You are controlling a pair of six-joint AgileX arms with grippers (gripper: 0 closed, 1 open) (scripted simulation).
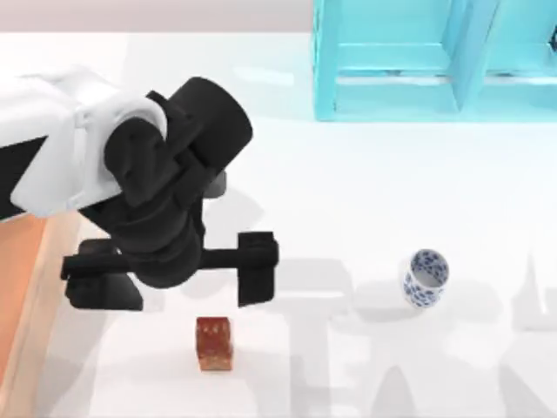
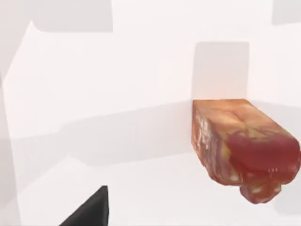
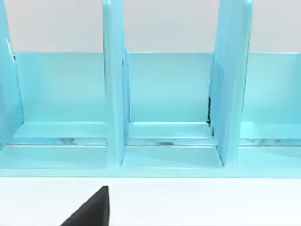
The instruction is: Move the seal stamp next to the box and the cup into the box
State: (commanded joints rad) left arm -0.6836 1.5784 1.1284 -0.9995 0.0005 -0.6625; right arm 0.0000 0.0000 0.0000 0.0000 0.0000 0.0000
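The seal stamp (image 1: 214,342), a reddish-brown block with gold speckles, rests on the white table near the front, left of centre. My left gripper (image 1: 178,300) hovers just behind and above it, open, with its two black fingers spread wide and nothing between them. The left wrist view shows the seal stamp (image 2: 244,146) close up, apart from the gripper. The cup (image 1: 425,277), white with a blue floral pattern, sits on the table to the right. The box (image 1: 50,283) shows its tan rim and orange-brown interior at the left edge. My right arm is parked.
A turquoise shelf unit (image 1: 418,61) stands at the back right; the right wrist view looks into the shelf unit's (image 3: 169,94) compartments. White table lies between the stamp and the cup.
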